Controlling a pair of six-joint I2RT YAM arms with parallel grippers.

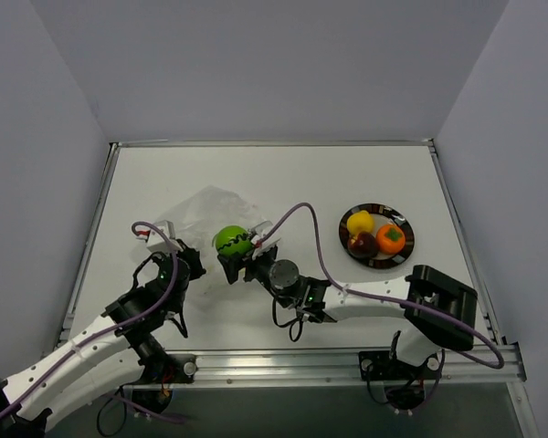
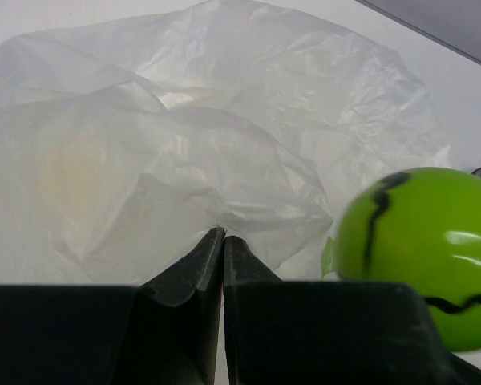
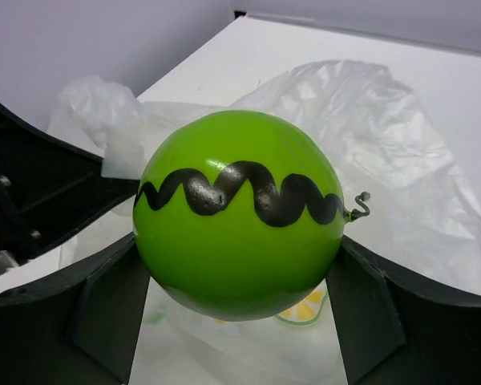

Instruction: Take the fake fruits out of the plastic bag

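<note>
A white bench (image 1: 301, 173) fills the view, edged by a thin metal frame (image 1: 274, 142) at the far side and a heavier aluminium rail (image 1: 283, 365) along the near edge. Plain pale-grey walls (image 1: 256, 64) close it in on three sides. A dark round plate (image 1: 393, 214) lies flat on the bench. It is glossy, and nearer the right edge than the left.

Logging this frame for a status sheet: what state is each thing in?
plastic bag, crumpled, lying slack
green fruit, gripped, outside the bag
left pincer, shut, apparently pinching the bag's edge
right pincer, shut on the green fruit
plate, holding three fruits
</note>
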